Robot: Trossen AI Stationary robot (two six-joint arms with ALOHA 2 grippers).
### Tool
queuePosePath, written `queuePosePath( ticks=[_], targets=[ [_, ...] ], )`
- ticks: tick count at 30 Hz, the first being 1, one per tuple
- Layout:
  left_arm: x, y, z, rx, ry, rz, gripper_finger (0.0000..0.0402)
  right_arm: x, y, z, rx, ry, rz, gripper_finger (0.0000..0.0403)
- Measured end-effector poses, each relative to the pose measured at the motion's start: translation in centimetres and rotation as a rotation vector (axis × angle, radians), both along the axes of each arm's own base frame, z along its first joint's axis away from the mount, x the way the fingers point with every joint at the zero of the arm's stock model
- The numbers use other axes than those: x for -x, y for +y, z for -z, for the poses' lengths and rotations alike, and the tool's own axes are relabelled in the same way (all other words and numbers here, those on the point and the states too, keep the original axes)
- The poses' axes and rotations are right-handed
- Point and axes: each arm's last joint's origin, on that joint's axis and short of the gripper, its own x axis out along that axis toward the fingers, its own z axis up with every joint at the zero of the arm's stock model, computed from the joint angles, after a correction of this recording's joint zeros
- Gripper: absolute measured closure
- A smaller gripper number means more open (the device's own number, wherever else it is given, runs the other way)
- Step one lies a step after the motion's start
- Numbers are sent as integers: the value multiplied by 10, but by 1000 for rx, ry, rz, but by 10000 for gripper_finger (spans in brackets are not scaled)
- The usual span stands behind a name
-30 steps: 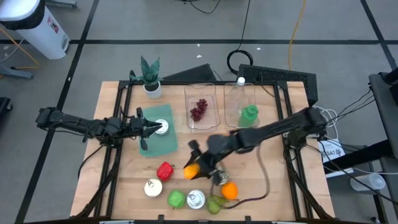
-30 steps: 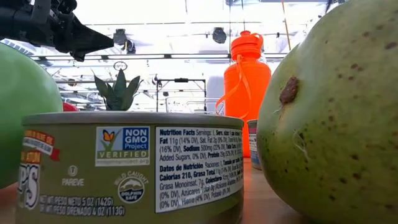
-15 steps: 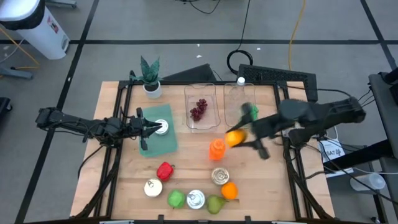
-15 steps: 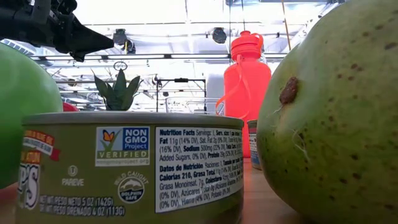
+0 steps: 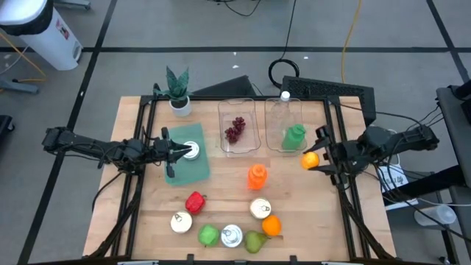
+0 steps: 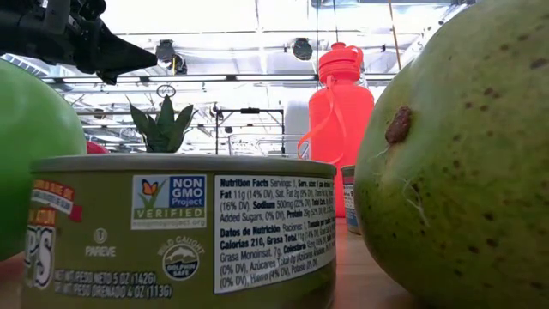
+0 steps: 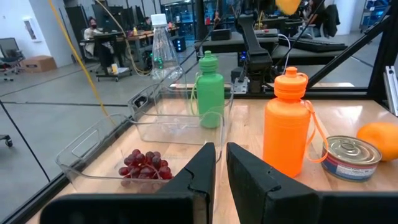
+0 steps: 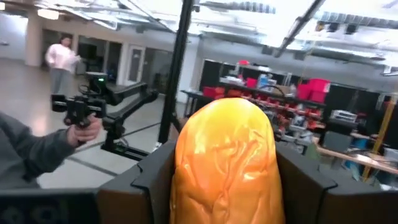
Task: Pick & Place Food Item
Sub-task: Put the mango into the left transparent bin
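Note:
My right gripper is shut on an orange-yellow food item in the air over the table's right edge, beside the clear tray that holds a green bottle. In the right wrist view the item fills the space between the fingers. A second clear tray holds red grapes. My left gripper waits above a green mat, its fingers all but together, touching nothing. My right gripper pinches the orange-yellow item by its two opposite sides between both fingers. The fingers come about level from the table's right side, pointing left. The item is lifted clear of the table.
An orange bottle stands mid-table. Near the front edge lie a red pepper, a green apple, a pear, an orange and three cans. A potted plant stands at the far left corner.
My right gripper has carried the orange-yellow item from the near middle of the table, by the cans, up and toward the right edge, and has ended beside the green-bottle tray. The arm has drawn back off the table's middle, baring the orange bottle.

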Motion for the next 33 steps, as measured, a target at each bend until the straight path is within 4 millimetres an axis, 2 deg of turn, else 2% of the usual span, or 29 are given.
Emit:
queuePosePath(
  ticks=[7,13,17,21,25,28,33],
  targets=[
    [0,0,0,1,0,0,350,4,-2,42,21,30,40,200],
    [0,0,0,1,0,0,350,2,-2,70,18,6,40,200],
    [0,0,0,1,0,0,350,2,-2,72,4,-35,47,200],
    [0,0,0,1,0,-1,350,-3,-1,61,-10,-89,67,200],
    [0,0,0,-2,1,0,350,-22,4,41,15,-67,71,200],
    [0,0,0,-2,1,-1,350,-49,9,34,20,-38,119,200],
    [0,0,0,0,0,-1,350,-100,13,37,54,-63,307,200]
  ],
)
